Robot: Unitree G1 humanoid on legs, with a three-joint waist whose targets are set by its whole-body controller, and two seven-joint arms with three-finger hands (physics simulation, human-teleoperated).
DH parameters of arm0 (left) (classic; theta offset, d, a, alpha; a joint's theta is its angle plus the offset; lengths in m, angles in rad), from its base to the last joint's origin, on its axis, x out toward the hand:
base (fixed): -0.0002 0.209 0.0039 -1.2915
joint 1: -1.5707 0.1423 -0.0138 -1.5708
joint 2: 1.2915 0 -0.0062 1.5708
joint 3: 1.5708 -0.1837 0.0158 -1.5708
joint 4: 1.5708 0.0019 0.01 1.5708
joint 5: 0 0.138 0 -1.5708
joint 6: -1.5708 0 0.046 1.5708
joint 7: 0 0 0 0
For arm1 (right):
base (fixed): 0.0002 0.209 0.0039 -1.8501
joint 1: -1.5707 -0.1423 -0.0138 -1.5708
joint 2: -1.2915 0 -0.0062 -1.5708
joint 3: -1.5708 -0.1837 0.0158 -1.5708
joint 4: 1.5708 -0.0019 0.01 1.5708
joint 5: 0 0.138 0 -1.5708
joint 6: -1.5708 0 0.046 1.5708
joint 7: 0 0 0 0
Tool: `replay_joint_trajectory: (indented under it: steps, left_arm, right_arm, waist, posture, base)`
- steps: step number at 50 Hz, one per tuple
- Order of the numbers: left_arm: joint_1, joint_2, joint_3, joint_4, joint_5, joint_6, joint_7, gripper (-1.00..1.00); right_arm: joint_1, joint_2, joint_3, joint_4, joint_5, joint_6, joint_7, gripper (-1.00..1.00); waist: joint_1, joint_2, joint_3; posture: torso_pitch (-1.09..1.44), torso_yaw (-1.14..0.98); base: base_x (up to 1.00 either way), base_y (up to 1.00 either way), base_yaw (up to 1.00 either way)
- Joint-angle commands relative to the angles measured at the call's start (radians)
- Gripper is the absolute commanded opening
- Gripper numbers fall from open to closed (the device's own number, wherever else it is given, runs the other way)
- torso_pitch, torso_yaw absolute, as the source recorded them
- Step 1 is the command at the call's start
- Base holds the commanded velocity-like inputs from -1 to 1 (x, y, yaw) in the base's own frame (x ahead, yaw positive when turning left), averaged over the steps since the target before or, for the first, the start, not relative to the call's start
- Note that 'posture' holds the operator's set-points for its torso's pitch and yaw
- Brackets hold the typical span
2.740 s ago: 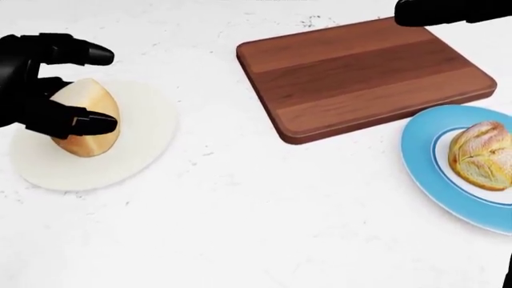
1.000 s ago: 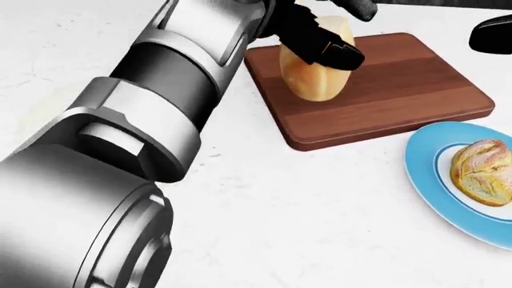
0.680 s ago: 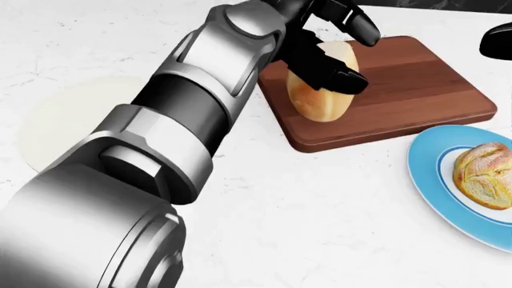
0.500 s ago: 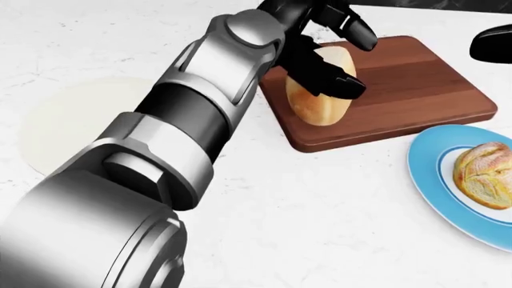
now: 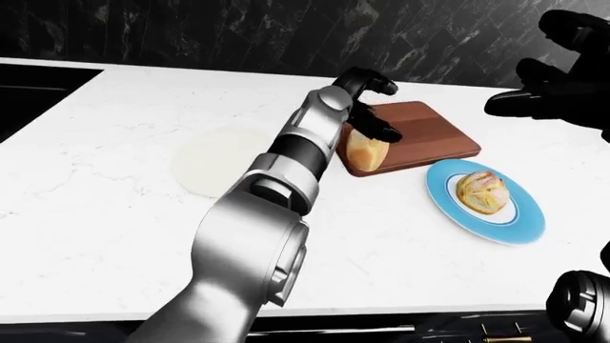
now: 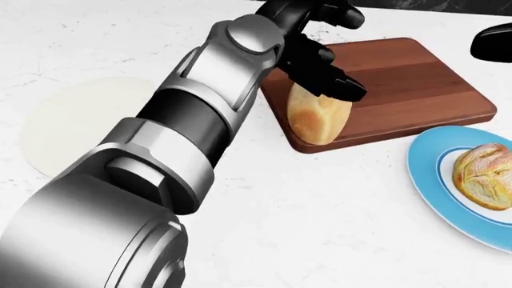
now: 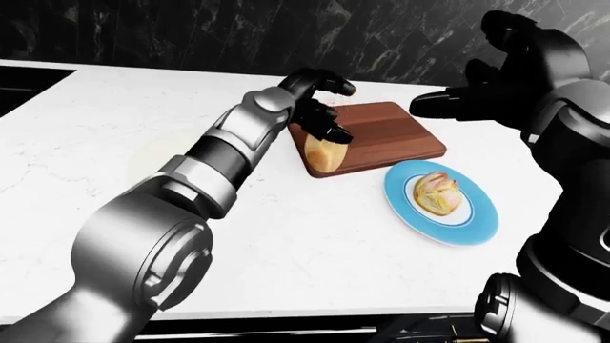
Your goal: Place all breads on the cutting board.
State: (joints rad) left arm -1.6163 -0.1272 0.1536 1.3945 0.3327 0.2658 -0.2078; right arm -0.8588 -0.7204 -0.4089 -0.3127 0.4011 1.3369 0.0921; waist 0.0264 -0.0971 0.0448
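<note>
Wooden cutting board [image 6: 400,78] sat on white surface [image 6: 264,210] w/ pale bread roll [image 6: 317,119] at its lower-left edge, left robot hand [image 6: 324,57] just above it, fingers spread, gripping nothing. Second bread [image 6: 484,176] lay on blue plate [image 6: 428,174] beside board; right robot hand [image 7: 481,89] hovered open, empty, off to board's right.

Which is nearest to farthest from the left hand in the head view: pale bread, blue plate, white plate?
From the left hand:
1. Pale bread, right under the fingers, on the cutting board's corner.
2. Blue plate, lower right.
3. White plate, far left.
</note>
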Motion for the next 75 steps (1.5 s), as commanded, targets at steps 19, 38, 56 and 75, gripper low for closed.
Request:
replay_joint_trajectory:
  steps: [19, 38, 56, 75]
  left_arm:
    - [-0.042, 0.019, 0.012, -0.040, -0.008, -0.047, 0.038, 1.00]
    - [-0.192, 0.132, 0.055, -0.070, -0.119, 0.105, 0.004, 1.00]
    - [-0.211, 0.338, -0.015, -0.436, -0.309, 0.474, 0.012, 1.00]
    - [0.168, 0.472, -0.022, -1.353, -0.480, 1.047, 0.138, 1.00]
  right_arm:
    - [0.015, -0.001, -0.027, -0.065, 0.049, -0.019, -0.041, 1.00]
    - [-0.101, -0.037, 0.115, 0.106, -0.040, -0.098, -0.008, 1.00]
    - [-0.430, 0.001, 0.275, 0.374, -0.355, -0.152, 0.216, 1.00]
    - [-0.437, -0.013, 0.265, 0.323, -0.584, -0.097, 0.481, 1.00]
  waist:
    - [0.001, -0.007, -0.029]
    - [-0.004, 0.004, -0.026]
    - [-0.011, 0.036, -0.010]
    - [-0.021, 0.070, -0.002]
  posture:
    - [0.00, 0.00]
    - [0.00, 0.00]
    - [0.00, 0.00]
    - [0.00, 0.00]
  base:
    - [0.00, 0.00, 0.00]
    - [0.00, 0.00, 0.00]
    - [0.00, 0.00, 0.00]
    - [0.00, 0.00, 0.00]
